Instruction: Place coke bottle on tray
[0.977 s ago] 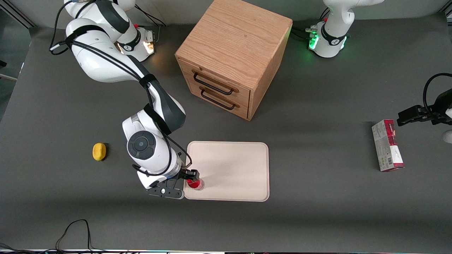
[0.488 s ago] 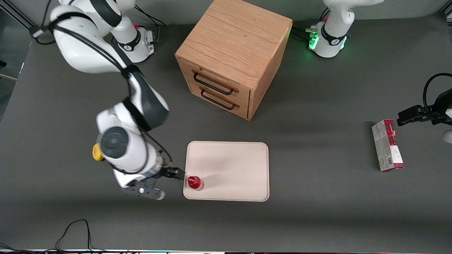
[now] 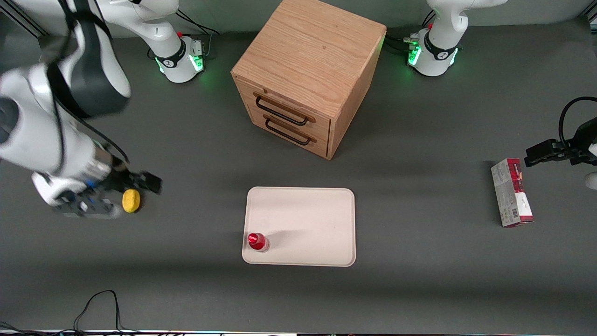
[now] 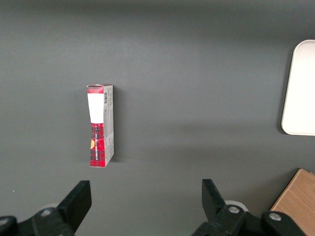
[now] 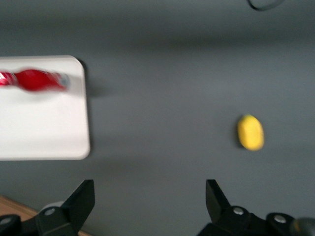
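The small red coke bottle (image 3: 257,241) stands upright on the cream-white tray (image 3: 308,219), in the tray's corner nearest the front camera on the working arm's side. It also shows in the right wrist view (image 5: 33,80) on the tray (image 5: 44,132). My right gripper (image 3: 144,183) is open and empty, raised above the table well away from the tray toward the working arm's end, next to a yellow lemon-like object (image 3: 131,200). In the wrist view the gripper (image 5: 150,201) has its jaws wide apart over bare table.
A wooden two-drawer cabinet (image 3: 308,74) stands farther from the front camera than the tray. A red-and-grey carton box (image 3: 511,192) lies toward the parked arm's end, also in the left wrist view (image 4: 101,125). The yellow object shows in the right wrist view (image 5: 250,132). A black cable (image 3: 100,305) lies near the table's front edge.
My gripper let go of the bottle, left it standing on the tray, and swung away toward the working arm's end, rising to beside the yellow object.
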{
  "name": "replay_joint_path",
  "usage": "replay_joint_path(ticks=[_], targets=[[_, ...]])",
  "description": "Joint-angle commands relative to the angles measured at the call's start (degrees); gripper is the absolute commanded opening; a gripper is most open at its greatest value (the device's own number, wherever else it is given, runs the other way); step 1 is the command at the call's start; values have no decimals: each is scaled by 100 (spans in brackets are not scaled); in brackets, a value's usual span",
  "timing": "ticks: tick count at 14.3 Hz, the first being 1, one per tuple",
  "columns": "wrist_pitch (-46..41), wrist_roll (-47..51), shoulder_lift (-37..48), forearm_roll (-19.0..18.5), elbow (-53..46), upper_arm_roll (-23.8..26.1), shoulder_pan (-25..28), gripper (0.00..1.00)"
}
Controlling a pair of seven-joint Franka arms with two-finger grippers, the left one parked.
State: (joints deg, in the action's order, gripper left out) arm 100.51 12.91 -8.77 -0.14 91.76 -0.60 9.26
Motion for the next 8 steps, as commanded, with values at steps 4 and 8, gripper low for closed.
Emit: replay_joint_path(ticks=[4,8], targets=[[30,-588,2255,181,1976,-686,-117,100],[-128,-588,2284,85,1942,-705,-65,100]])
